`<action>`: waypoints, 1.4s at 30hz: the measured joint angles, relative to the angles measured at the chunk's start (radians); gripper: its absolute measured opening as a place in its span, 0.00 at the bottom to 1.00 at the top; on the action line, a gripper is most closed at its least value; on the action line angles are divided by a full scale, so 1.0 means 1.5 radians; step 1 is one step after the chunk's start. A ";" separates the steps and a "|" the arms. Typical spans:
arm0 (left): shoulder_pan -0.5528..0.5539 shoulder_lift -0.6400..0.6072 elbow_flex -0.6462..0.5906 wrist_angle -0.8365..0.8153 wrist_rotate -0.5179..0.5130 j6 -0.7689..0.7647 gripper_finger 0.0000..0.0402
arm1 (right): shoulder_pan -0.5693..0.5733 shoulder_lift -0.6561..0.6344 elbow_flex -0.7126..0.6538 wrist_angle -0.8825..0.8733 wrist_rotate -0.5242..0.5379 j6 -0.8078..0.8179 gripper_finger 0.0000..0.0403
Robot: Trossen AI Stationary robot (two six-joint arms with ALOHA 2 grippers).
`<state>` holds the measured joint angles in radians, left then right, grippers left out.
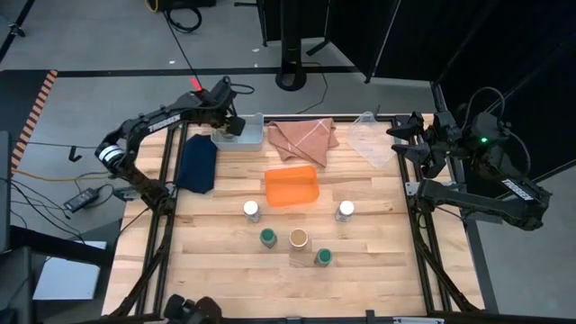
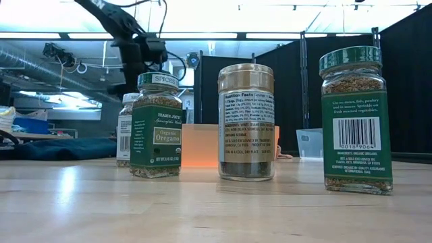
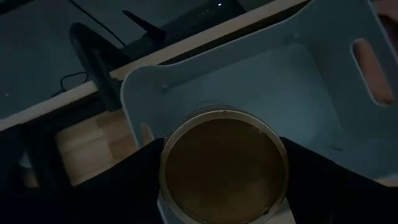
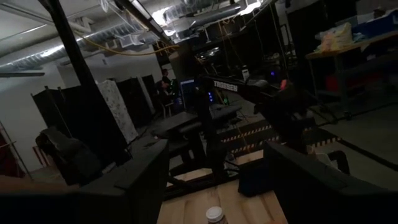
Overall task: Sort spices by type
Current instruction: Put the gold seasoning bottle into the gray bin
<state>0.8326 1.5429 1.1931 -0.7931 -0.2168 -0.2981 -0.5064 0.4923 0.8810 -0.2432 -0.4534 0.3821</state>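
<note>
My left gripper [image 1: 227, 123] is over the pale grey bin [image 1: 250, 139] at the table's far left and is shut on a tan-capped jar [image 3: 224, 165]. Five jars stand upright on the near half of the table: two white-capped [image 1: 252, 211] [image 1: 345, 210], two green-capped [image 1: 268, 237] [image 1: 322, 256] and one tan-capped [image 1: 299, 238]. My right gripper [image 4: 217, 186] is open and empty at the table's far right [image 1: 400, 135]. My left gripper pinches the tan-capped jar between its two fingers [image 3: 124, 186], on opposite sides just under the cap [image 3: 171, 186]. The fingers point down from above. The jar stands upright, cap up, over the bin's inside [image 3: 261, 81]. The jar hides its own bottom, so I cannot tell whether it rests in the bin.
An orange tray [image 1: 291, 185] lies at the table's middle. A pinkish cloth [image 1: 303, 137] and a clear plastic container [image 1: 371, 139] lie at the far edge. A dark blue cloth [image 1: 197, 163] lies at the left. Bare wood shows along the near edge.
</note>
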 joint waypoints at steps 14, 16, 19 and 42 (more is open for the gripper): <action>0.023 0.044 0.000 0.010 -0.010 0.041 0.69 | 0.000 0.000 0.000 -0.001 0.000 0.000 0.66; 0.029 0.044 0.000 0.010 -0.003 0.042 0.69 | 0.000 0.000 0.000 -0.001 0.000 0.000 0.66; 0.036 0.044 0.001 0.011 0.024 0.057 0.69 | 0.000 0.000 0.000 -0.001 0.000 0.000 0.66; 0.035 0.045 0.003 0.004 0.036 0.094 0.87 | 0.000 0.000 0.000 -0.001 0.011 0.001 0.66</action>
<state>0.8856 1.6108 1.1982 -0.7869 -0.1634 -0.1570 -0.5064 0.4927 0.8810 -0.2443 -0.4373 0.3831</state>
